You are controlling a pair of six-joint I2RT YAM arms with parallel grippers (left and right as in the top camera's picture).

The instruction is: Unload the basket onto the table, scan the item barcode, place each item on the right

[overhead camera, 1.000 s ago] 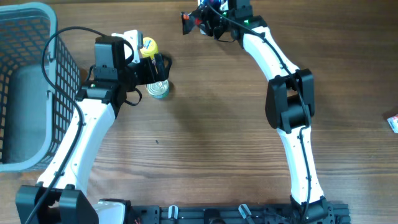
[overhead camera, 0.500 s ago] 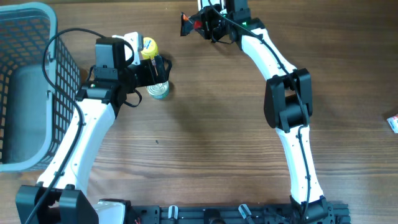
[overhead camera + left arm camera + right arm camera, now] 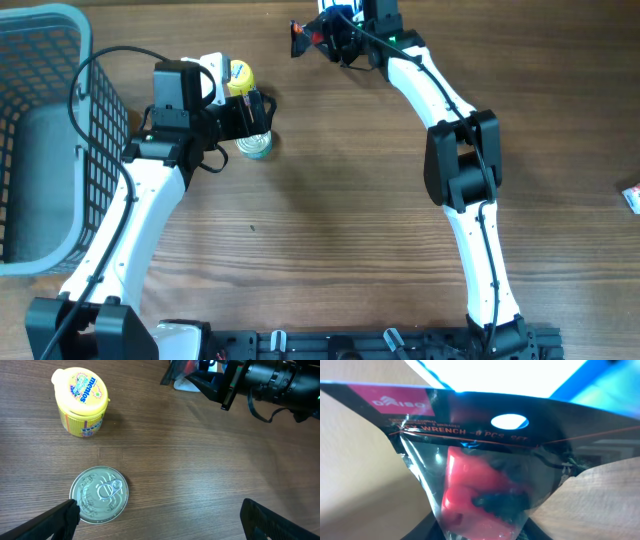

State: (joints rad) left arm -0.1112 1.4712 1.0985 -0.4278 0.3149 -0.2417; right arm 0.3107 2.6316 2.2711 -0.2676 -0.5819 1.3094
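Observation:
The item is a clear bag [image 3: 480, 485] with a black and pink header card and a red wrench holder inside. My right gripper [image 3: 480, 534] is shut on its lower end. From overhead the bag [image 3: 302, 38] is held up at the table's far edge, in front of the right gripper [image 3: 320, 36]. No barcode shows on the side I see. My left gripper [image 3: 160, 521] is open, hanging over the table with a silver can [image 3: 99, 495] just inside its left finger. From overhead the left gripper [image 3: 250, 118] is above the can [image 3: 254, 143].
A yellow Mentos tub [image 3: 81, 402] stands just beyond the can. A blue-lit device [image 3: 335, 8] sits at the far edge behind the bag. A grey wire basket [image 3: 40, 140] fills the left side. A small packet [image 3: 632, 197] lies at the right edge.
The right gripper with the bag has moved very slightly down. The left arm has not moved.

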